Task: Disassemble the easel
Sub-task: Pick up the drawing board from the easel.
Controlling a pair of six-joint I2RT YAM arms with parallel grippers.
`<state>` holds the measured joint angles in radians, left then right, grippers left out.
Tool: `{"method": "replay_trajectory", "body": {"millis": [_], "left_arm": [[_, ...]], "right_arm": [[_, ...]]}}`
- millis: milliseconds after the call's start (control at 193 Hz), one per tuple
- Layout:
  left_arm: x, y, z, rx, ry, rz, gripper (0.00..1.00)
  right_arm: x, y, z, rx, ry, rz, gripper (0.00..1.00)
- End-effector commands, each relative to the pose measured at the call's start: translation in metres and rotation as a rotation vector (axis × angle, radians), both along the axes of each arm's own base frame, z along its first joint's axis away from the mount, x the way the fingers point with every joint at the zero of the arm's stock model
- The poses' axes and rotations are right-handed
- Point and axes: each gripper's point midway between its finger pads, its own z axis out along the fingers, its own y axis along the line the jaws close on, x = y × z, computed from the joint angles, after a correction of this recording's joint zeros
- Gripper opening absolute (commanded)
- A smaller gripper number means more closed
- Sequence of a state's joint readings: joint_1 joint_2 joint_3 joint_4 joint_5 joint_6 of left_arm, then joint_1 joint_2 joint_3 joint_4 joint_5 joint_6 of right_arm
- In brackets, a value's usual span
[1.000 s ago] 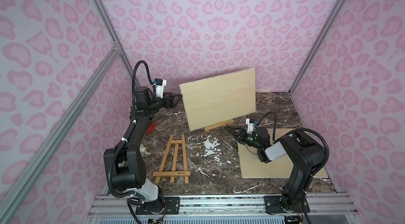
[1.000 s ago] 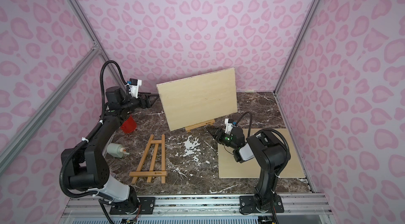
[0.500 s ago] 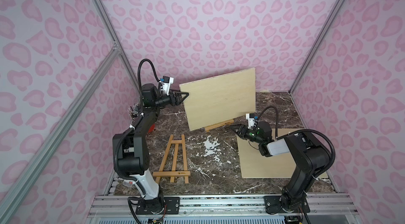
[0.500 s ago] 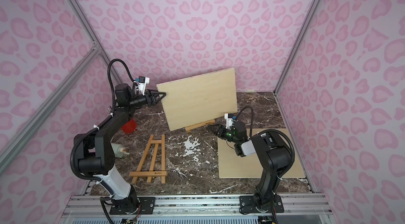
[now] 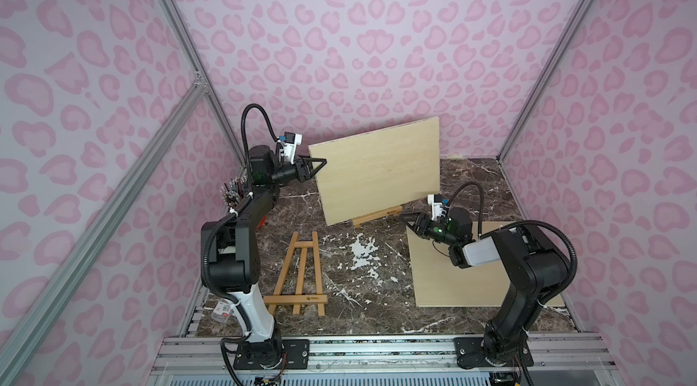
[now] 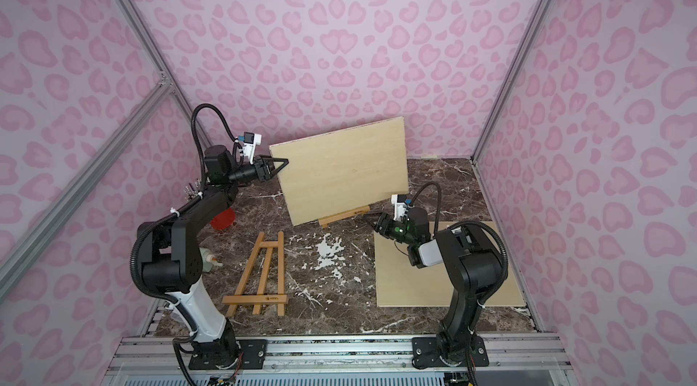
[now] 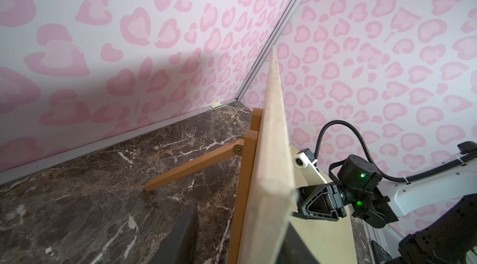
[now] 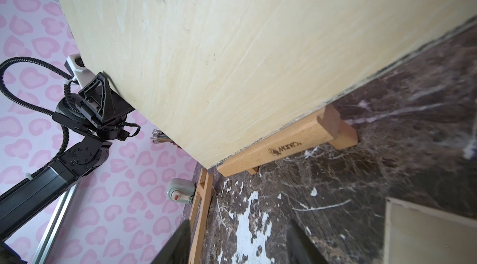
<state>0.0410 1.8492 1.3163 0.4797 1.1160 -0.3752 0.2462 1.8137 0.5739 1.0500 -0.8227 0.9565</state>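
Observation:
A pale wooden board (image 5: 377, 173) (image 6: 339, 173) stands tilted on the ledge of a small upright easel (image 5: 377, 215) (image 8: 284, 141) at the back of the table. My left gripper (image 5: 318, 167) (image 7: 240, 216) is open and straddles the board's upper left edge. One finger (image 7: 183, 234) stays clear of the easel's frame (image 7: 245, 162) behind the board. The right gripper (image 5: 409, 222) (image 8: 237, 224) hangs open and empty just off the board's lower right corner, above the table.
A second easel (image 5: 300, 274) lies flat in front of the left arm. Another board (image 5: 452, 274) lies flat under the right arm. A red cup (image 6: 222, 220) with brushes and a pale green gadget (image 8: 180, 190) sit by the left wall. White paint stains (image 5: 362, 252) mark the marble.
My left gripper has travelled right onto the board's upper left edge, its jaws narrowing. The right gripper has crept up toward the board's lower right corner.

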Motion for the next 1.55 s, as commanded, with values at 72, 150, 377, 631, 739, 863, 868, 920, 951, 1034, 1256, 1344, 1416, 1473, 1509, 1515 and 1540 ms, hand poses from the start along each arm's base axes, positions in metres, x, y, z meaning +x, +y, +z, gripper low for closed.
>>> {"method": "replay_trajectory", "body": {"millis": [72,150,377,631,739,863,868,920,951,1034,1256,1344,1416,1473,1509,1515,1540], "left_arm": [[-0.001,-0.002,0.014,-0.02,-0.06,-0.03,0.37],[-0.002,-0.002,0.014,-0.021,-0.058,-0.033,0.32],[-0.006,-0.004,0.013,-0.024,-0.051,-0.053,0.09],[-0.013,-0.007,0.017,-0.025,-0.051,-0.075,0.02],[-0.015,-0.01,0.017,-0.026,-0.047,-0.087,0.02],[-0.017,-0.013,0.018,-0.025,-0.049,-0.095,0.02],[-0.017,-0.012,0.017,-0.026,-0.049,-0.095,0.02],[-0.017,-0.014,0.017,-0.026,-0.047,-0.098,0.02],[-0.017,-0.015,0.016,-0.026,-0.045,-0.098,0.02],[-0.018,-0.016,0.016,-0.025,-0.041,-0.092,0.02],[-0.02,-0.019,0.015,-0.024,-0.034,-0.093,0.02],[-0.021,-0.019,0.016,-0.026,-0.032,-0.096,0.02],[-0.022,-0.019,0.017,-0.028,-0.029,-0.099,0.02],[-0.022,-0.02,0.018,-0.03,-0.029,-0.102,0.02],[-0.023,-0.02,0.019,-0.032,-0.029,-0.107,0.02],[-0.023,-0.02,0.02,-0.032,-0.029,-0.108,0.02],[-0.023,-0.02,0.02,-0.033,-0.029,-0.108,0.02]], "right_arm": [[-0.002,-0.003,0.0,-0.001,-0.026,0.015,0.6],[-0.001,-0.004,0.0,-0.003,-0.028,0.013,0.6],[0.005,-0.008,-0.001,0.001,-0.027,-0.002,0.6],[0.039,-0.032,0.001,-0.019,-0.054,-0.11,0.67],[0.063,-0.043,-0.001,-0.036,-0.067,-0.169,0.78],[0.088,-0.055,-0.006,-0.017,-0.078,-0.237,0.8],[0.089,-0.056,-0.007,-0.016,-0.076,-0.239,0.81],[0.098,-0.062,-0.008,0.0,-0.082,-0.27,0.81],[0.102,-0.064,-0.009,0.01,-0.087,-0.286,0.81],[0.112,-0.069,-0.009,0.032,-0.107,-0.315,0.81],[0.136,-0.076,-0.01,0.093,-0.137,-0.374,0.81],[0.146,-0.074,-0.013,0.113,-0.129,-0.386,0.81],[0.154,-0.073,-0.016,0.12,-0.122,-0.396,0.81],[0.158,-0.071,-0.017,0.125,-0.119,-0.4,0.81],[0.161,-0.071,-0.019,0.128,-0.116,-0.404,0.81],[0.161,-0.07,-0.022,0.126,-0.11,-0.405,0.81],[0.163,-0.07,-0.026,0.127,-0.102,-0.405,0.81]]}}
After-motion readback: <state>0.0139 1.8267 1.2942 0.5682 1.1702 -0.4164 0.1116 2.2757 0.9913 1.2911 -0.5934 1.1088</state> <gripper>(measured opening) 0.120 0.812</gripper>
